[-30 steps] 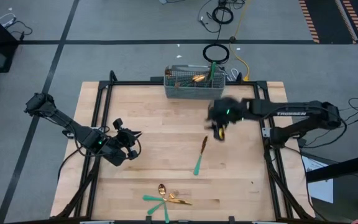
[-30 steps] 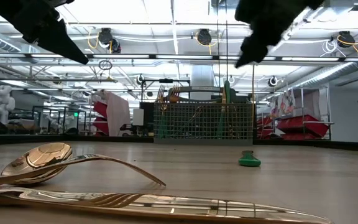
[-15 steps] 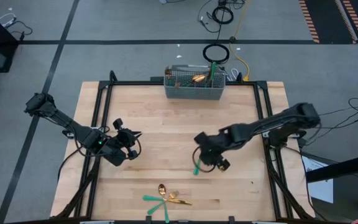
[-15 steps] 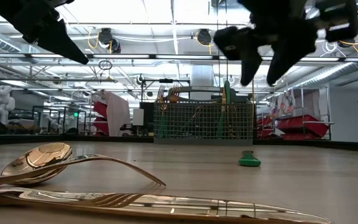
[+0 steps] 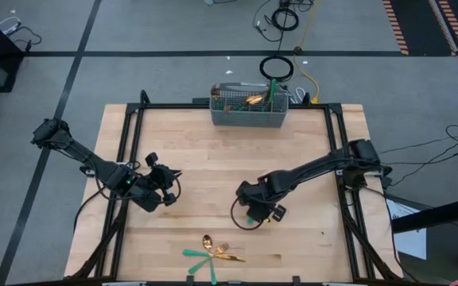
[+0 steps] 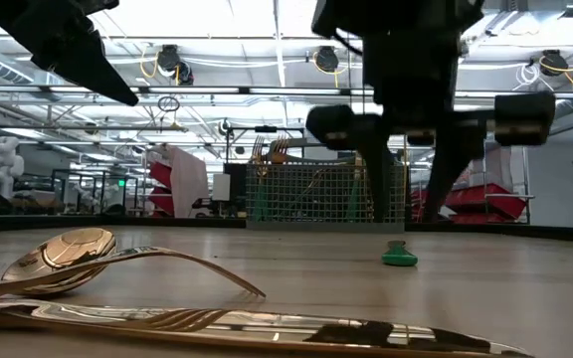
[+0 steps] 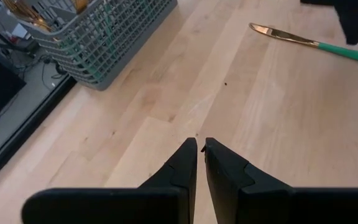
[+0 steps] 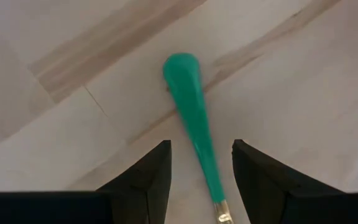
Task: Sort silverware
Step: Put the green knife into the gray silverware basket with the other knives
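Observation:
A knife with a gold blade and a teal handle [image 8: 190,106] lies flat on the wooden table, mostly hidden under my right arm in the high view [image 5: 251,217]. My right gripper [image 8: 201,158] is open and points down, one finger on each side of the handle and apart from it; the low view shows it above the handle's end [image 6: 399,257]. Near the table's near edge, more silverware [image 5: 213,254] lies in a small pile. My left gripper [image 7: 201,148] is shut and hovers by the table's left side [image 5: 161,189], touching nothing.
A grey wire-mesh caddy [image 5: 249,109] stands at the far edge's middle with some silverware upright in it. In the low view a spoon [image 6: 63,254], a fork and another knife lie close in front. Bare wood lies between the caddy and the knife.
My right gripper has moved from near the caddy toward the near edge and down, ending over the knife's teal handle with its fingers pointing at the table. The knife has stayed where it was.

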### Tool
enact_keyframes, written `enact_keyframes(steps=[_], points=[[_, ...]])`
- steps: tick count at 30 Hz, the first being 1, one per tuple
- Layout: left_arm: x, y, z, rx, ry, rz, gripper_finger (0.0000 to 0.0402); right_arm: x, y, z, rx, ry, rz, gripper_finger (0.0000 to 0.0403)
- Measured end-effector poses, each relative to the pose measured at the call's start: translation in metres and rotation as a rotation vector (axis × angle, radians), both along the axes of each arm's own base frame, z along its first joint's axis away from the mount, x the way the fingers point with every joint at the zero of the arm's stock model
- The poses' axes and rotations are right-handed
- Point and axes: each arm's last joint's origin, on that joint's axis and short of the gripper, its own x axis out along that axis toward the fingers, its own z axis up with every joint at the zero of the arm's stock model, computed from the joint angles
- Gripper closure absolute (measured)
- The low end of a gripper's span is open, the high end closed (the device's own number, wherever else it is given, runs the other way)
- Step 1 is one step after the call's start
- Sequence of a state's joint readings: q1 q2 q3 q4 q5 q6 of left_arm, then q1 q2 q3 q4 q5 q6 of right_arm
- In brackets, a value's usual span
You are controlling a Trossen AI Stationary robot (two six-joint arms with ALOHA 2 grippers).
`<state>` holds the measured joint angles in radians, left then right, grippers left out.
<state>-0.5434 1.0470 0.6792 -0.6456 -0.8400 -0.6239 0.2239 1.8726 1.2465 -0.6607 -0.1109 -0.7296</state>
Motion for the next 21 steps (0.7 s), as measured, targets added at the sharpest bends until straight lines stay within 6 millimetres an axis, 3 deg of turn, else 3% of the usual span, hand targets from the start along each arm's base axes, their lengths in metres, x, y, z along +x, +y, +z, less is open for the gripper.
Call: enact_keyframes(steps=[6,10,13,18,21], points=[[0.000,0.000,0.000,0.000,0.000,0.000,0.0360,0.007,0.001,-0.029,-0.046,0.055,0.018,0.0245],[0.000,0.000,-0.001,0.000,-0.001,0.000,0.0360,0.010,0.002,-0.049,-0.167,0.080,0.026,0.0249],[-0.002,0.001,-0.009,-0.004,0.008,0.013,0.0360,0.009,0.006,-0.058,-0.243,0.102,0.090,0.0284],[-0.007,0.004,-0.021,-0.041,0.009,0.061,0.0360,0.005,0.016,-0.058,-0.264,0.111,0.142,0.0383],[-0.009,0.005,-0.026,-0.044,0.016,0.068,0.0360,0.004,0.022,-0.059,-0.285,0.096,0.130,0.0395]])
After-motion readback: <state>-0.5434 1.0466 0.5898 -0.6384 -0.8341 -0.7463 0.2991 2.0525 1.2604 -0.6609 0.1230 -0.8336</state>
